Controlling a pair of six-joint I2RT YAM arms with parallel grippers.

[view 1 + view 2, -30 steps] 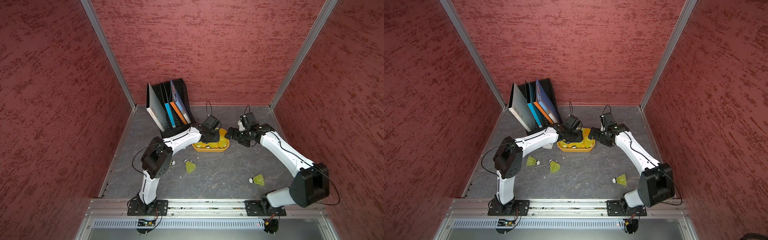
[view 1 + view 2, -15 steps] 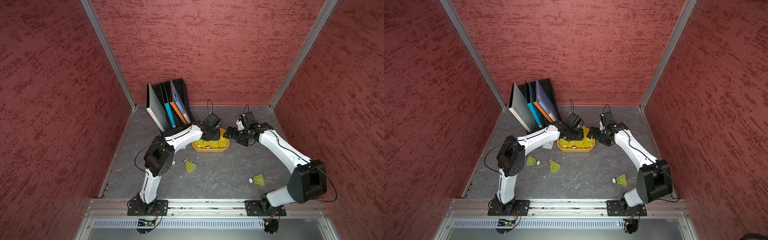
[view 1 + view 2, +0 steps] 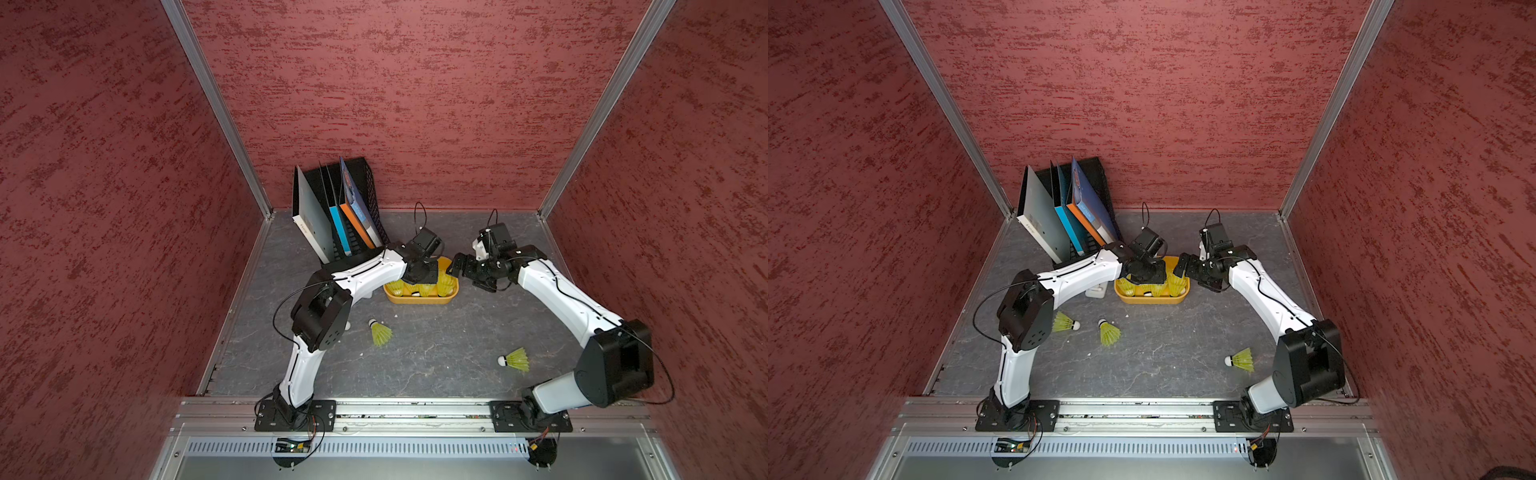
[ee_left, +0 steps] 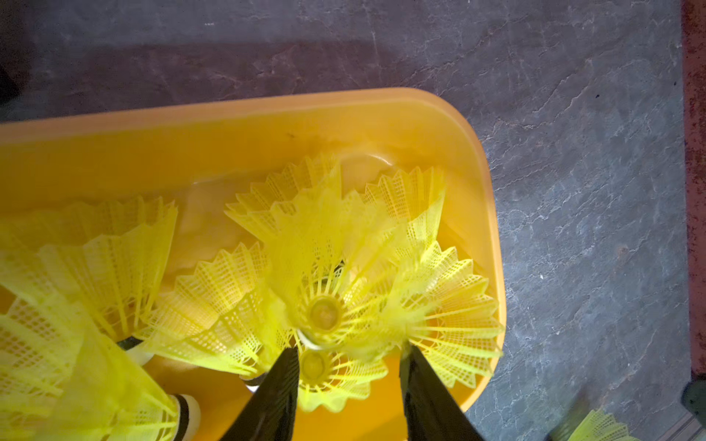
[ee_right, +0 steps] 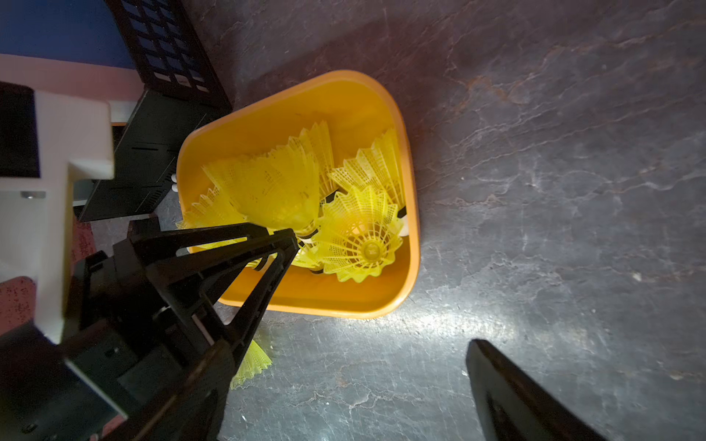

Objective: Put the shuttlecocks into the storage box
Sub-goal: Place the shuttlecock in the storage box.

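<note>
The orange-yellow storage box (image 3: 419, 300) (image 3: 1150, 301) sits mid-floor with several neon shuttlecocks (image 4: 114, 259) (image 5: 359, 240) standing in it. My left gripper (image 3: 424, 277) (image 3: 1148, 277) (image 4: 349, 357) hangs over the box, its jaws apart. A blurred shuttlecock (image 4: 324, 313) sits just past the fingertips, and neither finger presses on it. My right gripper (image 3: 457, 266) (image 3: 1182, 266) (image 5: 344, 382) stands open and empty beside the box's right end. Loose shuttlecocks lie on the floor in both top views (image 3: 380, 332) (image 3: 515, 359) (image 3: 1065, 323) (image 3: 1108, 332) (image 3: 1239, 359).
A black mesh file rack (image 3: 365, 195) (image 3: 1096, 183) with books stands at the back left, close behind the box. A small grey-white device (image 3: 1096, 293) lies by the box's left end, under my left forearm. Red walls close in three sides, and a metal rail (image 3: 415, 409) runs along the front.
My left gripper's jaws have parted over the box. The right arm's elbow has drifted slightly to the left. The loose shuttlecocks on the floor have not moved.
</note>
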